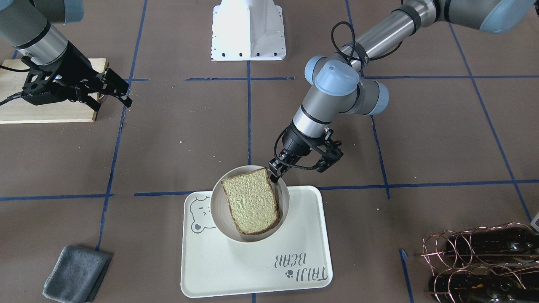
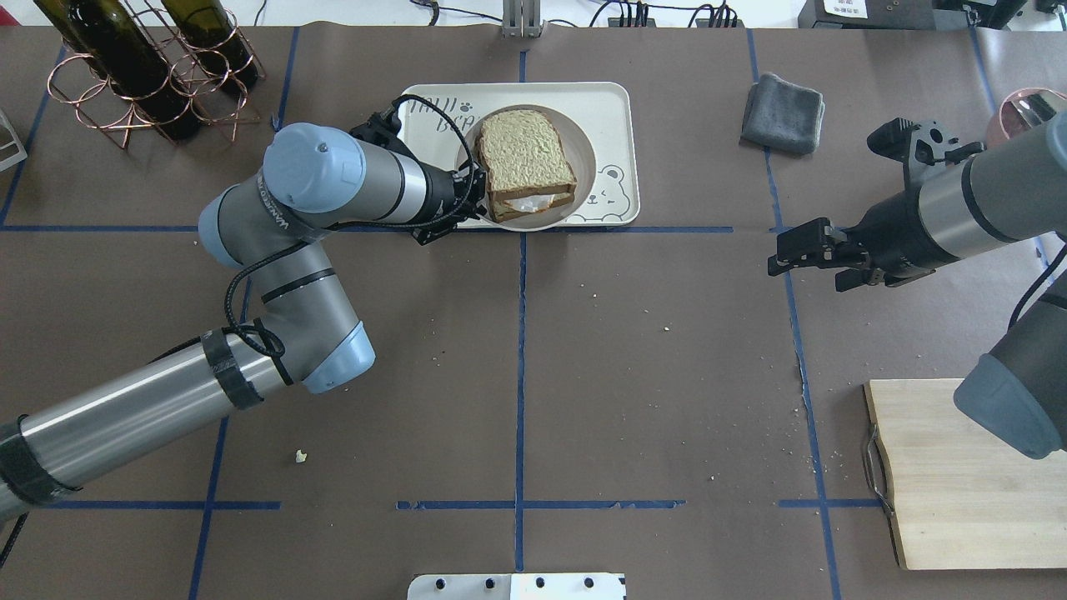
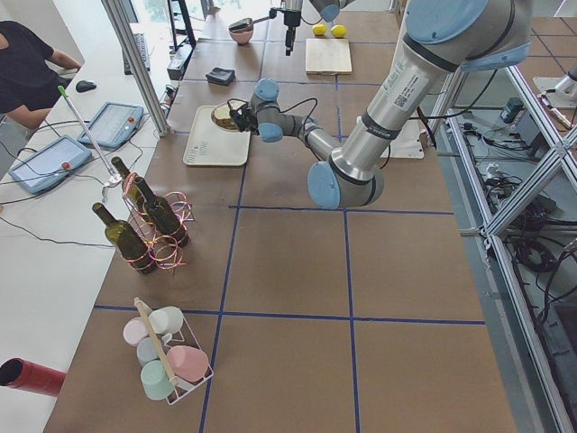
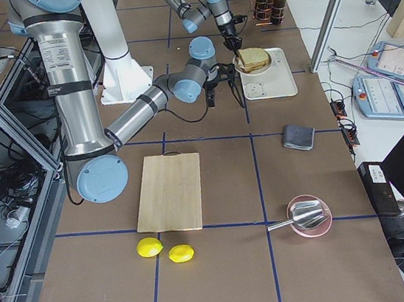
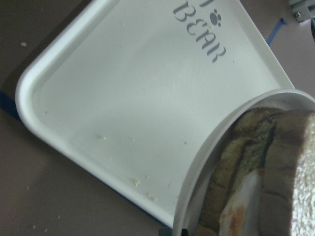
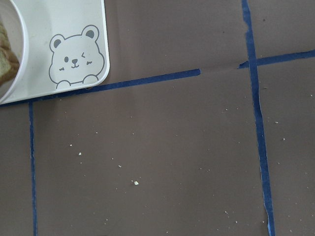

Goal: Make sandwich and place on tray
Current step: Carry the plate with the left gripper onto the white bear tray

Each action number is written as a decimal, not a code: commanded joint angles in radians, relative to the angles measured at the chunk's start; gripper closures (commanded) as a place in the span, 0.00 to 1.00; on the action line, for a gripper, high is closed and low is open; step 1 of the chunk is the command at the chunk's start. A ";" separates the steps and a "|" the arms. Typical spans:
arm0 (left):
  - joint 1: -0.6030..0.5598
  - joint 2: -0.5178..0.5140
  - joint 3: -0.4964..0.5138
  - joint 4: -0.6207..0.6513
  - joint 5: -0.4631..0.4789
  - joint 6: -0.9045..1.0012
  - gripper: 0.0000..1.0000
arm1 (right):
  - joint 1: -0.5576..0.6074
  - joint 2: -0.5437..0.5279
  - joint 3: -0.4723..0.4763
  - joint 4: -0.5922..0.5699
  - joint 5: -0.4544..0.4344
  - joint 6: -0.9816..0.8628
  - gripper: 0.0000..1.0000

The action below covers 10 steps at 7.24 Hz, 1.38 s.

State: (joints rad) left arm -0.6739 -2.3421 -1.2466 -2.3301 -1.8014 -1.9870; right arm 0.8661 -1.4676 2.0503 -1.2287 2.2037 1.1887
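The tray [image 1: 252, 269] lies on the brown surface [image 1: 168, 147] with its bear drawing at the corner nearest the right arm. A round white plate [image 1: 215, 208] sits over the tray's robot-side half, its rim crossing that edge in the front-facing view (whether it rests flat on the tray cannot be told). On the plate lies the sandwich [image 1: 252, 206]: two bread slices stacked, with the white egg [image 2: 525, 202] showing between them at the side toward the robot. The left gripper [image 1: 276, 171] is at the tray's robot-side edge, its fingers pinching the plate's rim just beside the sandwich. The right gripper [image 1: 111, 94] hangs well apart from the tray, fingers spread and holding nothing, near a wooden cutting board [image 1: 46, 111]. A grey cloth [image 1: 76, 273] lies beyond the tray's bear end.
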 commanded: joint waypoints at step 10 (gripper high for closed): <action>-0.042 0.252 -0.158 -0.087 0.004 0.311 0.53 | 0.120 -0.031 -0.018 -0.031 0.057 -0.160 0.00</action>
State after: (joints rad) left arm -0.7065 -2.2051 -1.2741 -2.4207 -1.7889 -1.7940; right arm 0.9264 -1.4771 2.0448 -1.2449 2.2306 1.1361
